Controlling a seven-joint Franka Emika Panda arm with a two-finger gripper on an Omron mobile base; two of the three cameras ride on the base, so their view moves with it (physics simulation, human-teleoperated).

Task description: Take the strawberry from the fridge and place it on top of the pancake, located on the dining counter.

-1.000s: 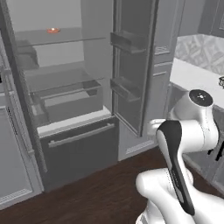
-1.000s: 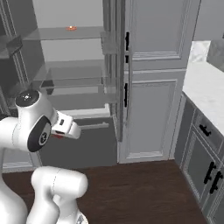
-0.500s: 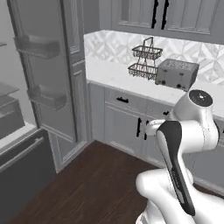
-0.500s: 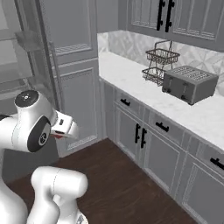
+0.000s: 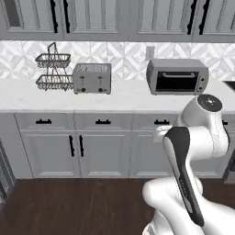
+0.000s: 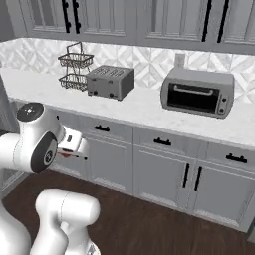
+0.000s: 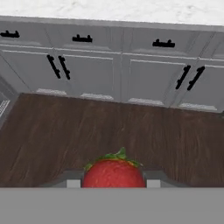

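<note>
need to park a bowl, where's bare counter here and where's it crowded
Free: the counter strip between toaster and toaster oven, the front edge before them, and right of the oven. Crowded: the wire rack sits close beside the toaster at the left.

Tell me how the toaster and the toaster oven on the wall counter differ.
The toaster is the smaller box, with slots in its top; the toaster oven is wider and opens at the front, with a dark glass door and a bar handle. The toaster stands beside the wire basket rack; the toaster oven stands farther along the counter, below a wall outlet. Both are grey metal and stand upright against the tiled backsplash.
</note>
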